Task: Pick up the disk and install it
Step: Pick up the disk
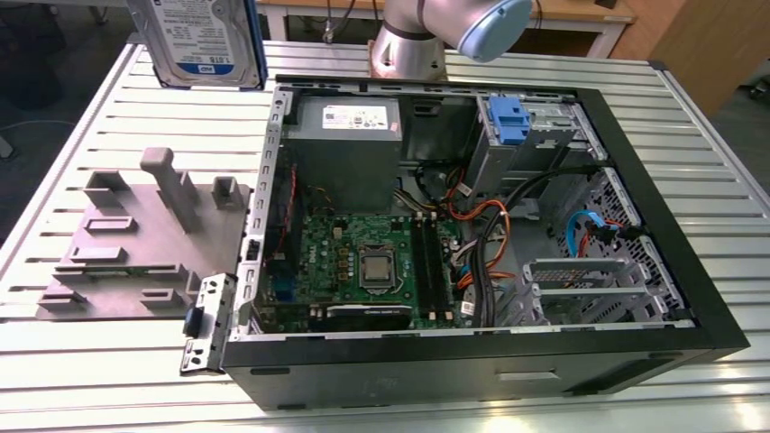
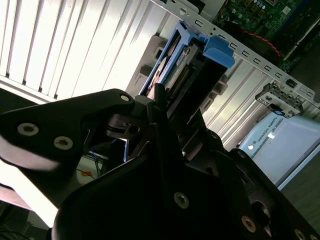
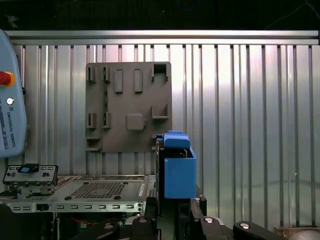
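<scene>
Because the pegs of the grey fixture plate (image 1: 121,244) stand up at the exterior view's left, I judge my claw (image 3: 176,205), clamped on the disk (image 1: 198,41), holds it upright above the table (image 1: 72,135), clear of the open computer case (image 1: 481,225) to its right.

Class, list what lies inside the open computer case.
A grey power-supply box, a green motherboard, cables and a blue bracket. What lies beneath the motherboard is covered. The disk is outside it.
</scene>
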You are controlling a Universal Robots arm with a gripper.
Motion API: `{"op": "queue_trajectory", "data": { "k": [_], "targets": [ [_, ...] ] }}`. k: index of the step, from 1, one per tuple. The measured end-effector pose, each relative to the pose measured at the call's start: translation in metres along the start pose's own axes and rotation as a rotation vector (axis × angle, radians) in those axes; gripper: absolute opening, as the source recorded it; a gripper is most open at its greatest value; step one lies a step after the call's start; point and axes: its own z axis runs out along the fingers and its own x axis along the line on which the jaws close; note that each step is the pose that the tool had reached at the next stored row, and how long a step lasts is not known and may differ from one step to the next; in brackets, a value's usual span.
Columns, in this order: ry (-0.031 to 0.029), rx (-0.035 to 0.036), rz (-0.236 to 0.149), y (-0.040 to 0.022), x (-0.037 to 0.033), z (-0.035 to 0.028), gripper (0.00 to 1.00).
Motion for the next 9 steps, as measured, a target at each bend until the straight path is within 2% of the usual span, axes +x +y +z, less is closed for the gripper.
{"op": "queue_trajectory", "data": {
  "k": [5,9],
  "targets": [
    [-0.0001,0.0001,0.0,-0.0003,0.0,0.0001,0.35],
    [0.0,0.0,0.0,-0.0039,-0.0001,0.0002,0.35]
  ]
}}
